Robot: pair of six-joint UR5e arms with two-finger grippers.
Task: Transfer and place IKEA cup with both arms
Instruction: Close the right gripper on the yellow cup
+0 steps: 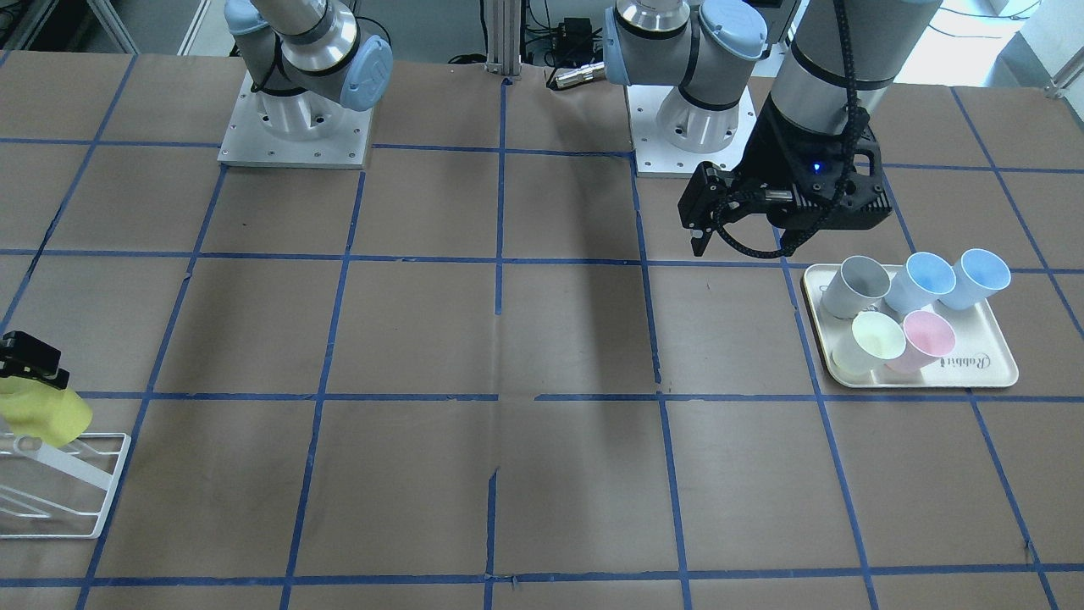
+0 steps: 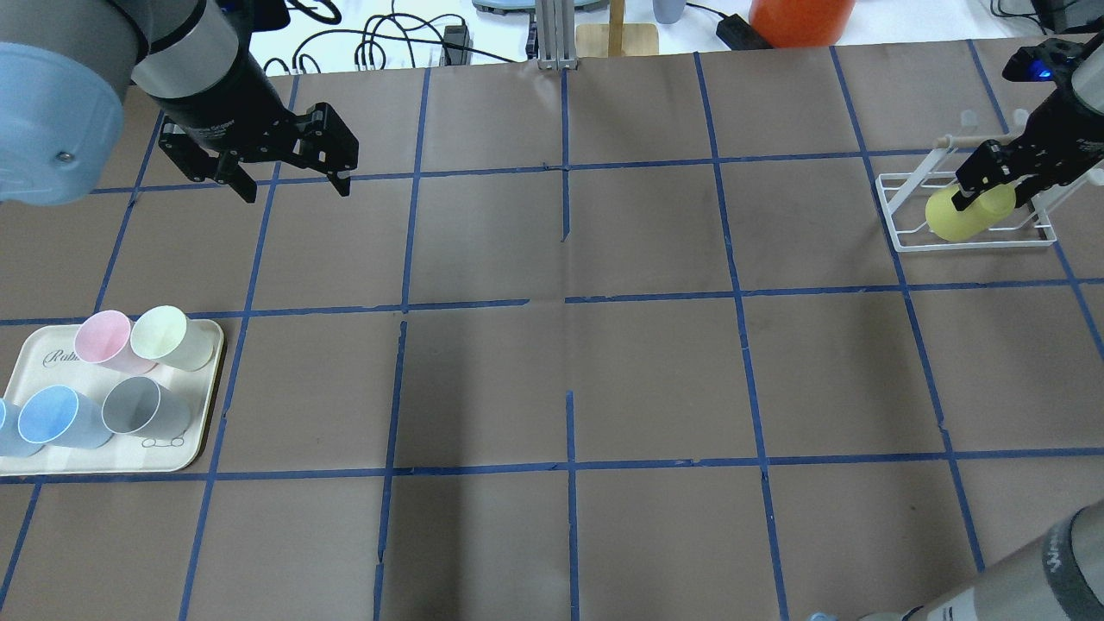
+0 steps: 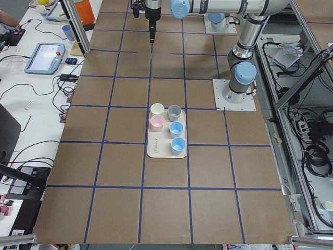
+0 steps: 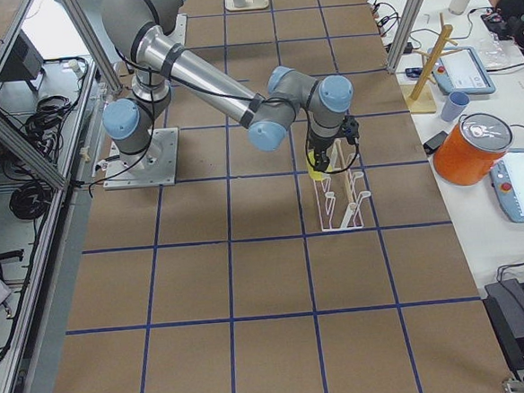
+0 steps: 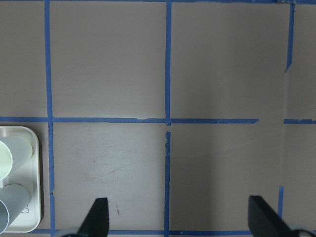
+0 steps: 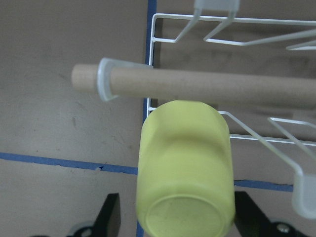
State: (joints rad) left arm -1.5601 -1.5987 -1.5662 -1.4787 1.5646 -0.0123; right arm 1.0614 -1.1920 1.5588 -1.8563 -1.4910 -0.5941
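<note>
The IKEA cup (image 2: 970,214), bright yellow, lies tilted over the front of a white wire rack (image 2: 897,235) at the table's far right. My right gripper (image 2: 992,185) is shut on it. In the right wrist view the cup (image 6: 185,173) shows its base toward the camera, between the two fingers, just under a wooden dowel (image 6: 207,89) of the rack (image 6: 222,19). In the front-facing view the cup (image 1: 47,415) hangs below the gripper (image 1: 30,364). My left gripper (image 2: 297,191) is open and empty, high over the table beyond the tray; it also shows in the left wrist view (image 5: 177,217).
A cream tray (image 2: 198,431) at the left holds a pink cup (image 2: 102,338), a pale cream-yellow cup (image 2: 164,335), a grey cup (image 2: 138,405) and blue cups (image 2: 52,416), all upright. The brown table has a blue tape grid.
</note>
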